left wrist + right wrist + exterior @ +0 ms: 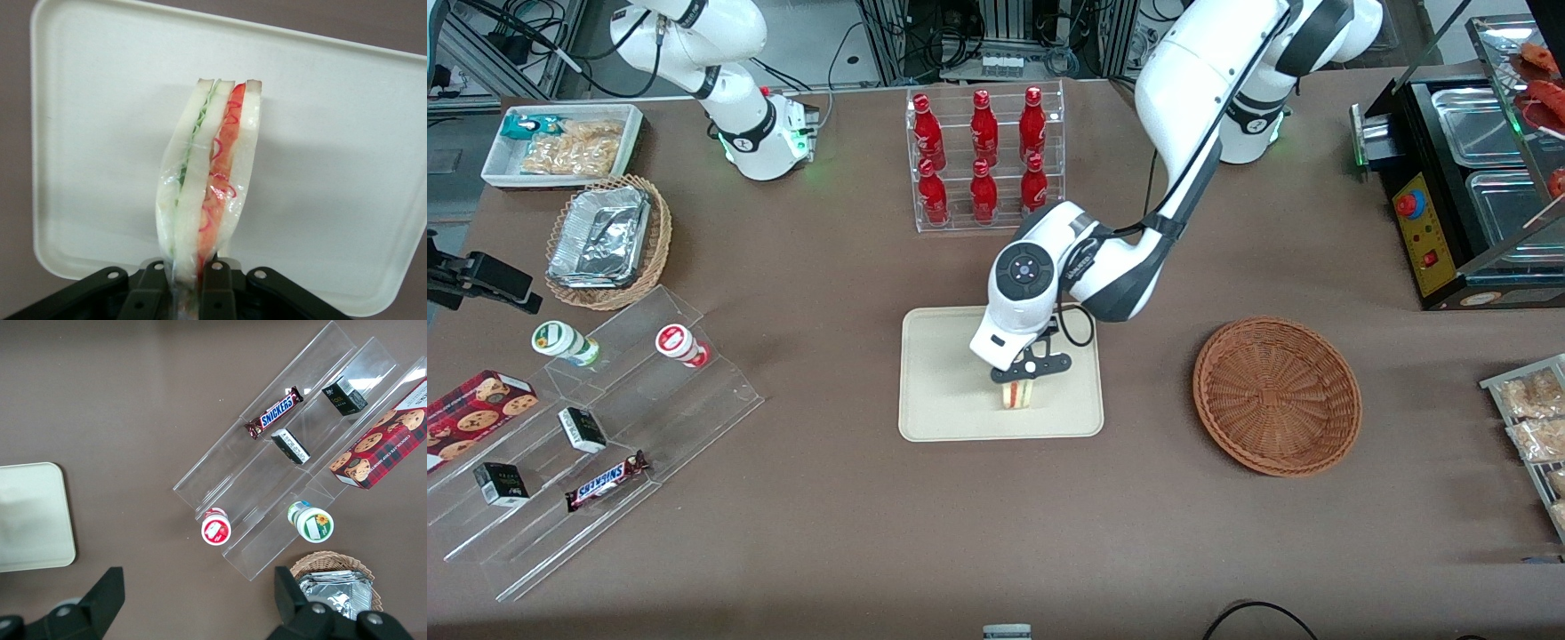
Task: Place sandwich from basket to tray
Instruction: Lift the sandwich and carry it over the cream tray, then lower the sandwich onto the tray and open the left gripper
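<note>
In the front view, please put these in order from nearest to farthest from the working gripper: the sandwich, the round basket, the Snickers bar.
From the gripper, which hangs over the tray:
1. Sandwich: held in the jaws, above the tray.
2. Basket: on the table beside the tray, toward the working arm's end.
3. Snickers bar: on the clear stepped stand, toward the parked arm's end.

The pincer (189,283) hides the sandwich's (208,180) lower end, and picture edges crop the tray (347,133).

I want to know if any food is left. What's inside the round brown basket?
The wicker basket shows only bare weave inside. The sandwich is over the cream tray, pinched in the left gripper. The tray patch right under the sandwich is hidden.
</note>
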